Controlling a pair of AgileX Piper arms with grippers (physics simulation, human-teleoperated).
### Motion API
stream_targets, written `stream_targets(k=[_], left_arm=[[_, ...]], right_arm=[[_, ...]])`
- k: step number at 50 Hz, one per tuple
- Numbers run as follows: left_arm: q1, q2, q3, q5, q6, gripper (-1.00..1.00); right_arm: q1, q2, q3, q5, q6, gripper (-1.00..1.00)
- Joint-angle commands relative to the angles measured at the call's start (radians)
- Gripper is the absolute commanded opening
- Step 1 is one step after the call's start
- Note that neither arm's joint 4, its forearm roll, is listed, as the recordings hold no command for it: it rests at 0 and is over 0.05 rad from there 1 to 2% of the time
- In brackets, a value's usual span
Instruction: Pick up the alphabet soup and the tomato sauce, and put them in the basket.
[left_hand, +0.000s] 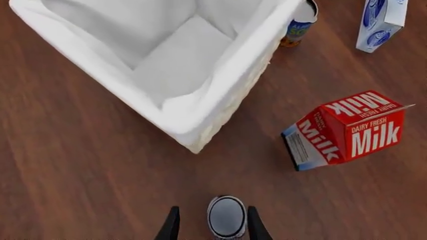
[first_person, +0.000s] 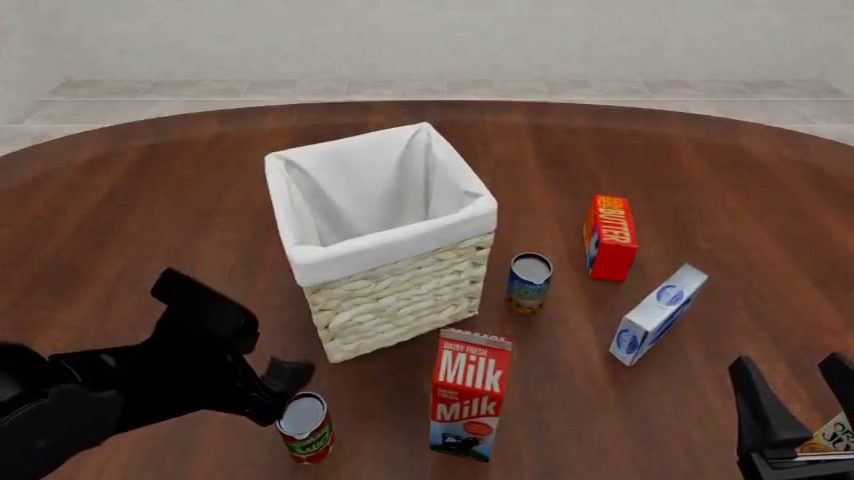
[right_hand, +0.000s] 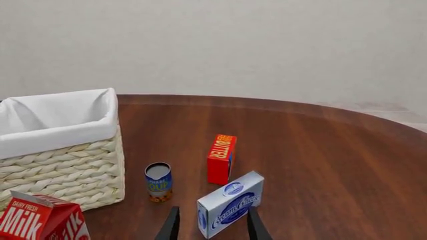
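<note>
Left wrist cam: left gripper (left_hand: 213, 225) fingers spread, above the tomato sauce (left_hand: 227, 216), not pinching it. The basket (left_hand: 220, 102) sits just ahead, milk carton (left_hand: 347, 129) off to the side.

Front cam: alphabet soup (first_person: 529, 282) stands just right of the basket, butter box (first_person: 610, 237) nearby.

Right wrist cam: right gripper (right_hand: 212, 226) open, empty, with a white-blue box (right_hand: 230, 204) between it and the soup.

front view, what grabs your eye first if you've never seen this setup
The tall wicker basket with its white liner stands mid-table. Just in front of it stands a red milk carton. At lower left, the dark left gripper hovers above the tomato sauce.
</note>
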Motion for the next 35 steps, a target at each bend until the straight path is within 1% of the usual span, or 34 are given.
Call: stream_targets(k=[1, 15, 35], left_arm=[[-0.021, 0.001, 0.017, -0.005, -0.021, 1.0], [-0.051, 0.013, 0.049, -0.03, -0.04, 1.0], [-0.093, 0.03, 0.067, -0.051, -0.062, 1.0]], right_arm=[[0.002, -0.009, 0.0, 0.007, -0.001, 1.0], [0.003, -0.016, -0.002, 0.011, -0.002, 1.0], [0.003, -0.014, -0.003, 0.01, -0.003, 1.0]])
